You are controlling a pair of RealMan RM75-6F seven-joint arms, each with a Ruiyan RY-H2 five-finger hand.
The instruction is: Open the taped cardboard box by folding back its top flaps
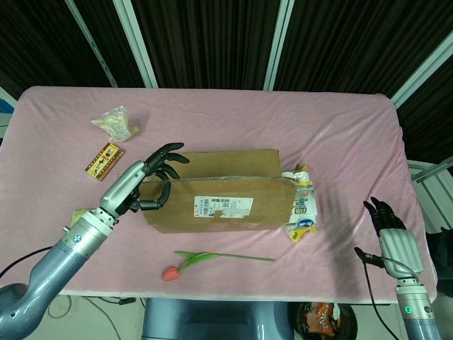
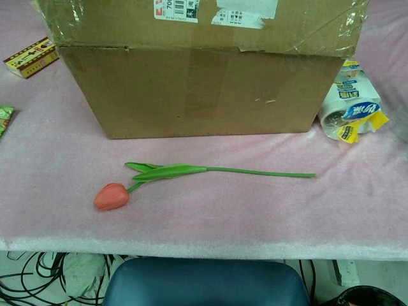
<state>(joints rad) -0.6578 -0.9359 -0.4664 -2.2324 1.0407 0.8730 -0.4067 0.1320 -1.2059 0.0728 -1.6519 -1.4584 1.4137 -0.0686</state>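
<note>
The taped cardboard box (image 1: 225, 190) lies mid-table, its brown front wall (image 2: 204, 92) filling the chest view. Its labelled near flap (image 1: 223, 205) tilts up toward the camera, with a dark seam between it and the far flap (image 1: 226, 161). My left hand (image 1: 152, 178) grips the flap's left end, fingers curled over the top corner and thumb on the labelled side. Over the table's front right corner my right hand (image 1: 391, 232) hangs open and holds nothing. Neither hand shows in the chest view.
A tulip (image 1: 212, 258) (image 2: 191, 172) lies in front of the box. A tissue packet (image 1: 301, 204) (image 2: 349, 105) touches the box's right end. A small yellow-red box (image 1: 104, 161) (image 2: 30, 56) and a snack bag (image 1: 115, 123) lie at the left.
</note>
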